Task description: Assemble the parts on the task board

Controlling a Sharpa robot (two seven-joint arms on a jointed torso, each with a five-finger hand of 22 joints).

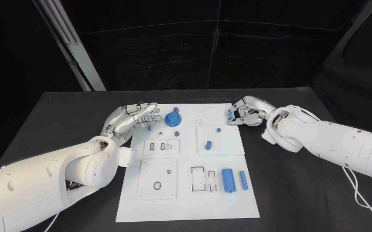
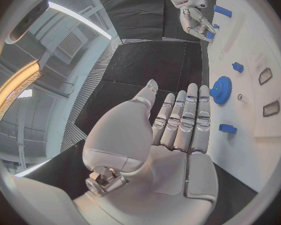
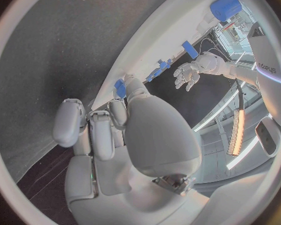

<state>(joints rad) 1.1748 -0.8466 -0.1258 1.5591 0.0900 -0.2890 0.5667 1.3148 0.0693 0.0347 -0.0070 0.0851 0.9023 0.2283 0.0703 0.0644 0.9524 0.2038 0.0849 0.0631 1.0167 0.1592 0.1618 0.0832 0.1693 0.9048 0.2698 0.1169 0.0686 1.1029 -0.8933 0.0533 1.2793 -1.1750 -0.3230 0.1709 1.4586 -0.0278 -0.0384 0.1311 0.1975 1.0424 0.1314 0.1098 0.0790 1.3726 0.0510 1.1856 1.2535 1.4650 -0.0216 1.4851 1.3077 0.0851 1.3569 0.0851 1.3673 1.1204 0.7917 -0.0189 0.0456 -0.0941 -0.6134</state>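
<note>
Nearest you on the white rectangular task board (image 1: 186, 200): two blue plastic cylinders (image 1: 229, 180) lying side by side, right of the empty rectangular slots (image 1: 203, 179). Mid-board: small blue peg (image 1: 208, 145) on the square raised plate. Far end: round blue toothed gear (image 1: 173, 119), just beside your left hand (image 1: 136, 117), which is flat, fingers spread, holding nothing. Right hand (image 1: 247, 112) is at the far right edge, fingers curled on a small blue piece (image 3: 120, 88); pinch looks real, but it's mostly hidden. Keep that pinch steady, line up over the socket before lowering, and keep left clear of the gear. Black counter (image 1: 310, 200) underneath.
</note>
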